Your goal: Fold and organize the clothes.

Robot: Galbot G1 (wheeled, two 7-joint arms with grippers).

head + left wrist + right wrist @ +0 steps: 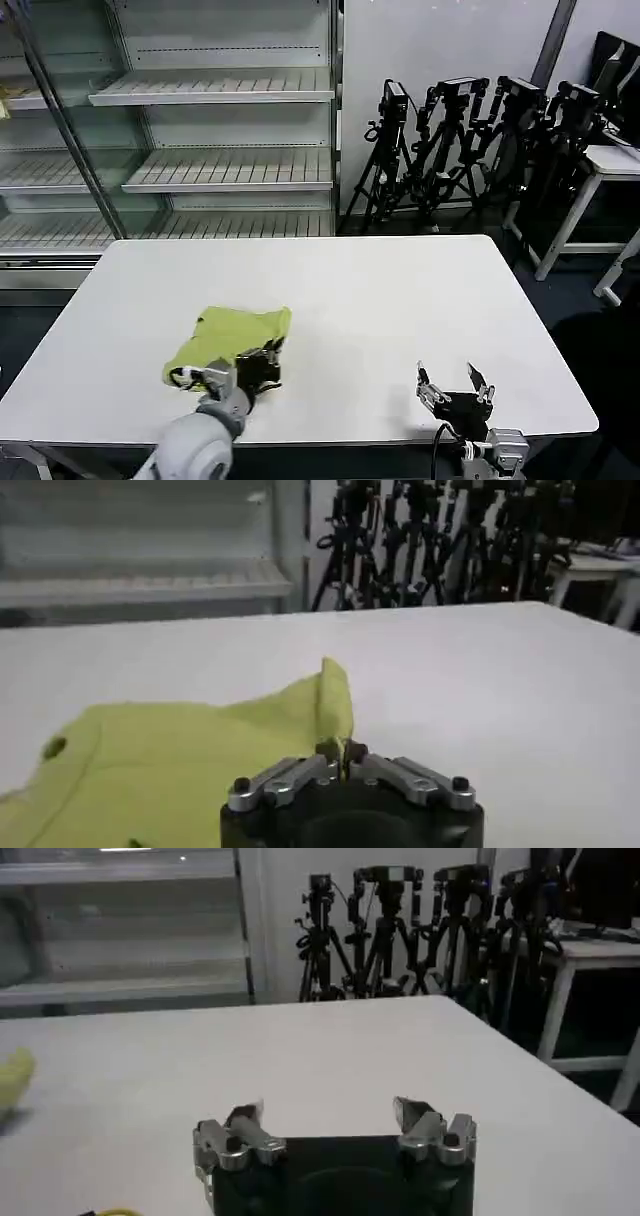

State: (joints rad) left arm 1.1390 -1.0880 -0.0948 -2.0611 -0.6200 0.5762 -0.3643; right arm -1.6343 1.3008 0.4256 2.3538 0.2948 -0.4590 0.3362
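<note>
table (400, 290): bare right of T-shirt (235, 335) | far edge: tripods (470, 140)

I see the lime yellow-green T-shirt (228, 338) lying bunched and partly folded on the near left part of the white table (400, 300); one corner of the fabric stands upright, pinched by the left gripper (341, 752).
</note>
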